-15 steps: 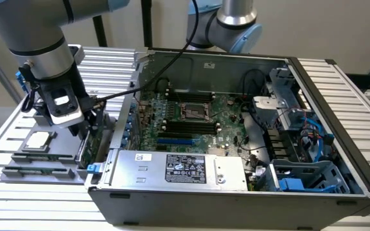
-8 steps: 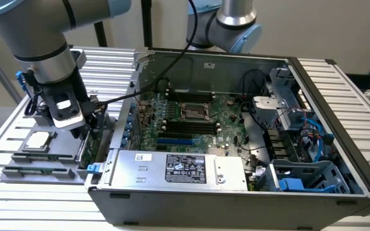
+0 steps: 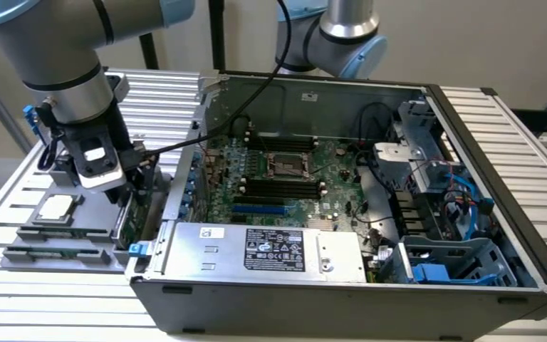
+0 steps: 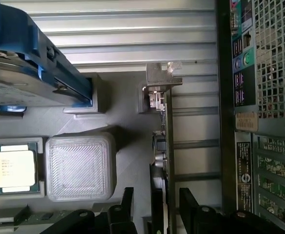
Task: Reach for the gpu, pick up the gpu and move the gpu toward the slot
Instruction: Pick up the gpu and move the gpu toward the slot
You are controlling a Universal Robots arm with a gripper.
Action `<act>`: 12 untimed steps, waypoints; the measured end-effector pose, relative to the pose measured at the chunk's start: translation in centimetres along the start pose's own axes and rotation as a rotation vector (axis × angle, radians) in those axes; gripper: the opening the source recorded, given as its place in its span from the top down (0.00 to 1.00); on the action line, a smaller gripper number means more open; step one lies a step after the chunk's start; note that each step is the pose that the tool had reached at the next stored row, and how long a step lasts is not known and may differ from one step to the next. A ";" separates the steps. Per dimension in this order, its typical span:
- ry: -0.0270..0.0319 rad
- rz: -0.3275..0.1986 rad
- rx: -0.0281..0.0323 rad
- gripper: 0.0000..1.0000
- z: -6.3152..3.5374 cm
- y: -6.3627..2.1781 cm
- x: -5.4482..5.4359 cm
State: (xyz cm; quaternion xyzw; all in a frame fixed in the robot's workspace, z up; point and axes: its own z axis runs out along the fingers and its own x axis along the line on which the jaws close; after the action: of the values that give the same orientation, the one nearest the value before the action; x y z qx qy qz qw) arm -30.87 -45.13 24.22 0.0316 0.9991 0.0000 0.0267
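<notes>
The gpu (image 4: 164,141) stands on edge in a grey fixture, so I see it as a thin dark strip, with its silver end bracket (image 4: 161,77) at the far end. My gripper (image 4: 159,207) is open, one black finger (image 4: 126,204) on each side of the card's near end, not touching it. In the exterior view the gripper (image 3: 122,196) hangs over the gpu (image 3: 124,222), just outside the computer case on the exterior view's left. A blue slot (image 3: 259,210) lies on the motherboard inside the case.
The grey fixture (image 3: 26,249) also carries a square silver chip (image 4: 14,168), a ribbed grey block (image 4: 81,165) and a silver hard drive in a blue frame (image 4: 30,63). The case's rear wall (image 4: 259,122) rises close beside the gpu. A power supply (image 3: 264,249) fills the case front.
</notes>
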 end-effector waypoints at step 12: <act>-0.0030 0.004 0.0007 0.50 0.21 0.27 0.1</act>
State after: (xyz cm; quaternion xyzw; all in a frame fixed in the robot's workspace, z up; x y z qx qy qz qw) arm -30.89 -44.86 24.01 0.0336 0.9990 -0.0004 0.0282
